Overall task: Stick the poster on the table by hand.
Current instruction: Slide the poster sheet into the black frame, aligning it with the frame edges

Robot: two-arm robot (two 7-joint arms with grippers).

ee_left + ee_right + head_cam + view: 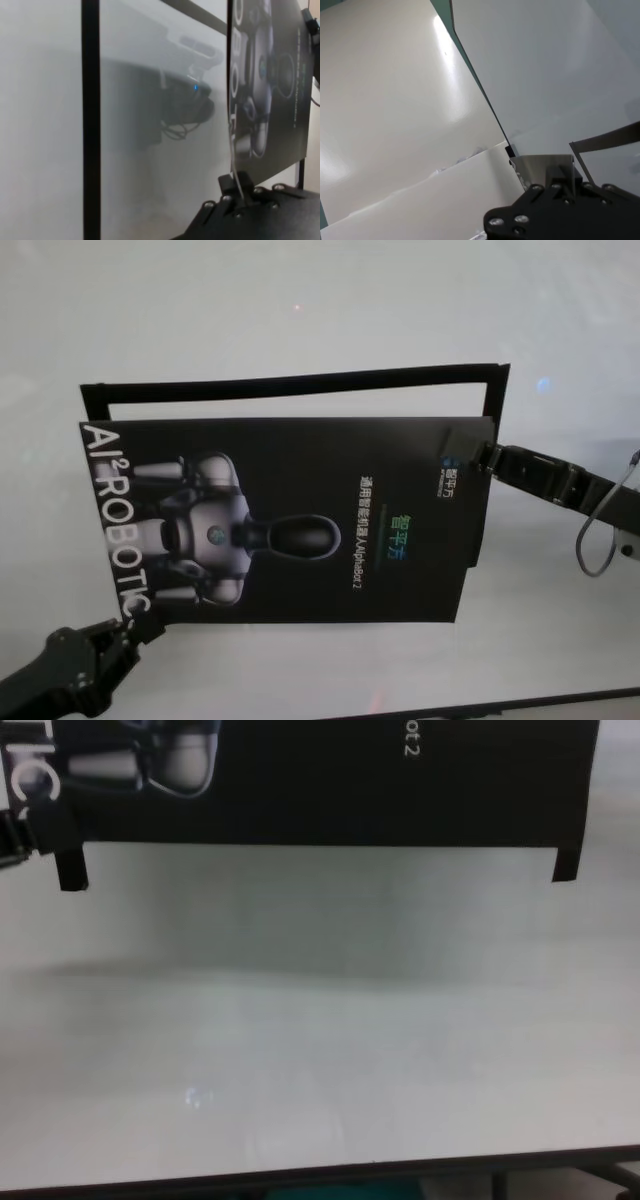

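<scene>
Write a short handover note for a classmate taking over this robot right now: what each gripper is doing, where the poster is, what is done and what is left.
Left gripper: shut on the poster's near-left corner, by the white lettering.
Right gripper: shut on the far-right corner.
Poster: held between both arms above the white table, printed side up, in front of a black strip frame lying on the tabletop. The chest view shows a shadow under the poster's near edge, so it is not flat yet.
Done: poster picked up and stretched out.
Left: lower it, press it flat onto the table, let go.

Poster (320,780) top — cropped, chest view
</scene>
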